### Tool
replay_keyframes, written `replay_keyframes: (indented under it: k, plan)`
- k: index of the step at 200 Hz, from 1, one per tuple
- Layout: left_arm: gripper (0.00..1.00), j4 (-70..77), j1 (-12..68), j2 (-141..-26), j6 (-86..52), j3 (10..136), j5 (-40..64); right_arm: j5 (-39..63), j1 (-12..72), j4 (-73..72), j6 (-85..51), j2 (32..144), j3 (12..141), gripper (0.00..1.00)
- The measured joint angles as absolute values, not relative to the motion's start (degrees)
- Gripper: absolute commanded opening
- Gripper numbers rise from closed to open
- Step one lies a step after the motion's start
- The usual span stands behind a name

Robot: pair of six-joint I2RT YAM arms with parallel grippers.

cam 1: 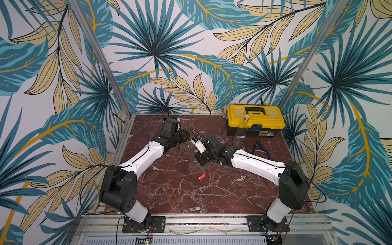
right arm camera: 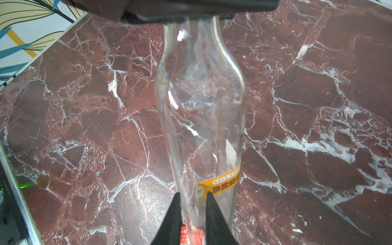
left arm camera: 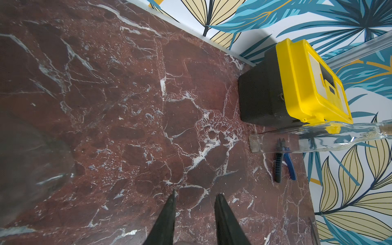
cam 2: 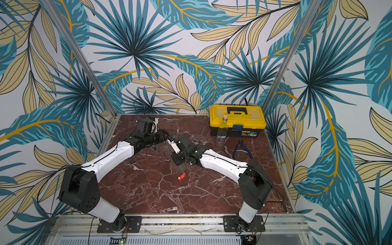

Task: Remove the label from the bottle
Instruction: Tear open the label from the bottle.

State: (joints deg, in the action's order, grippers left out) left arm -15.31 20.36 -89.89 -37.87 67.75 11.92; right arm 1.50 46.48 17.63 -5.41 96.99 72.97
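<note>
**Item:** clear bottle (right arm camera: pixel 201 95), over mid tabletop (cam 1: pixel 169 191), held up between the two claws. Its neck points toward the left claw (left arm camera: pixel 196 194) and its base toward the right claw (right arm camera: pixel 194 194). An orange label band (right arm camera: pixel 220 184) covers part of its side near the base.

**Left claw:** drawn in tight. We judge the dark form over the neck in the right wrist view to be this claw, clamped on.

**Right claw:** jaws narrow, with a slim gap, at the base end. We cannot tell whether they have bitten on anything.

**Hazards:**
- The band sits just beside the fingers (right arm camera: pixel 212 212), not between them, so a pinch could catch bare plastic.
- The thin wall may buckle or roll under a pinch.
- A hard pull could drag the neck out of the left hold.

**Views:**
- Only the right wrist view shows the band.
- Both top views nearly lose the bottle against the marble, but they show a red scrap (cam 1: pixel 202 176) lying loose on its near side.
- Red also shows low between the right fingers; we cannot tell whether it is the same piece.
- The left wrist view shows the far-right clutter instead: toolbox (left arm camera: pixel 297 84), corked glass bottle (left arm camera: pixel 318 137), cutters (left arm camera: pixel 284 161).
</note>
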Motion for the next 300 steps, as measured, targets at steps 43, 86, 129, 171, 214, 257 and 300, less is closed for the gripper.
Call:
replay_keyframes:
  k: [43, 86, 129, 171, 214, 257, 300]
  plan:
    - [0.0, -15.35, 20.36, -89.89, -37.87, 67.75, 12.03, 1.5, 46.48, 17.26, -5.56, 97.45, 72.97, 0.12]
    - [0.0, -15.4, 20.25, -89.86, -37.87, 67.75, 12.03, 1.1, 46.48, 17.19, -5.56, 97.65, 72.97, 0.07]
    - [0.0, -15.4, 20.21, -89.86, -37.85, 67.75, 12.05, 0.47, 46.48, 17.17, -5.56, 97.67, 72.97, 0.0]
    - [0.0, -15.42, 20.18, -89.86, -37.85, 67.75, 12.05, 0.19, 46.5, 16.99, -5.5, 97.78, 72.97, 0.0]
    - [0.0, -15.25, 20.14, -89.82, -37.8, 67.75, 12.05, -1.91, 46.65, 17.04, -4.93, 97.84, 73.08, 0.0]
    - [0.0, -14.7, 19.99, -89.32, -37.69, 67.16, 12.27, -4.05, 46.98, 17.04, -4.16, 97.84, 73.08, 0.0]
    - [0.0, -14.26, 19.84, -88.42, -37.3, 66.24, 12.47, -4.51, 47.09, 17.04, -3.97, 97.84, 73.08, 0.0]
